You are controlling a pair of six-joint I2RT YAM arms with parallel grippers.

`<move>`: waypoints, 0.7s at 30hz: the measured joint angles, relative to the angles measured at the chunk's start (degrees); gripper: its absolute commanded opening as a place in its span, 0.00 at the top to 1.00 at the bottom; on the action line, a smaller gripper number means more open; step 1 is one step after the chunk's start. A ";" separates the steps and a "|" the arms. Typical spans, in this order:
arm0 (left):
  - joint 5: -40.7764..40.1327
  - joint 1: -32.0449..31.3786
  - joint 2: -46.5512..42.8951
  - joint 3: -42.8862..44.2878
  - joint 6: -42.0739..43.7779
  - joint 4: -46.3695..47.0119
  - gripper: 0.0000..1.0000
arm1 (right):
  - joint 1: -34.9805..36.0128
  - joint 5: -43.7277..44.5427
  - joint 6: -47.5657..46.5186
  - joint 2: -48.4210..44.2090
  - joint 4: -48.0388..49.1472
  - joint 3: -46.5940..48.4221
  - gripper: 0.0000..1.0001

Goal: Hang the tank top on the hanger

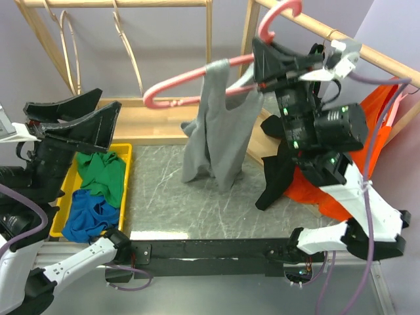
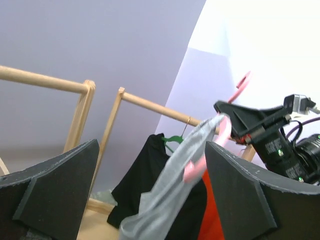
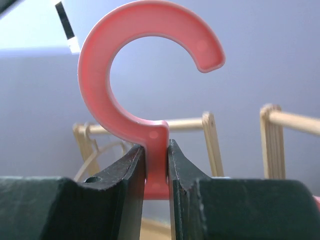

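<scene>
Top external / progress: tank top (image 1: 220,125) hangs by a strap off the left arm of hanger (image 1: 177,85). 2nd strap looks on too, nr the neck, but can't be sure from here. Prob. left to do: square it up, hook hanger on rail (image 1: 312,25).
Top external / axis: hanger's long axis runs near-left to far-right, left end lower, hook up at far right. Tank top's long axis hangs straight down, hem well above table (image 1: 170,197).
Top external / jaws: right gripper (image 1: 262,65) clamped on hanger neck. Left gripper (image 1: 92,115) spread wide, empty, well apart at left.
Left wrist / tank top: grey strap draped over pink arm, seen between the wide-set fingers (image 2: 240,195); nothing held.
Right wrist / jaws: nearly closed, pinching hanger stem just under the hook; hook upright.
</scene>
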 measured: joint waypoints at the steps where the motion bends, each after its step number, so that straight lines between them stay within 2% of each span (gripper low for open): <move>1: -0.11 0.00 -0.07 -0.11 0.22 0.26 0.07 | 0.02 -0.55 0.22 -1.07 0.61 -2.99 1.00; 7: 1.05 0.00 1.51 -2.93 1.84 -4.48 0.16 | 0.00 -3.93 4.07 -8.59 3.80 -26.53 1.00; 12: 5.73 0.00 3.82 -3.04 4.33 -12.90 0.26 | 0.00 -6.56 7.65 -8.35 2.36 -42.84 1.00; 15: 9.79 0.00 5.05 -3.72 5.57 -17.92 0.30 | 0.00 -7.34 8.63 -8.13 2.10 -46.45 1.00; 21: 14.95 0.00 8.68 -4.20 7.50 -26.36 0.37 | 0.02 -8.04 9.44 -8.33 5.27 -47.10 1.00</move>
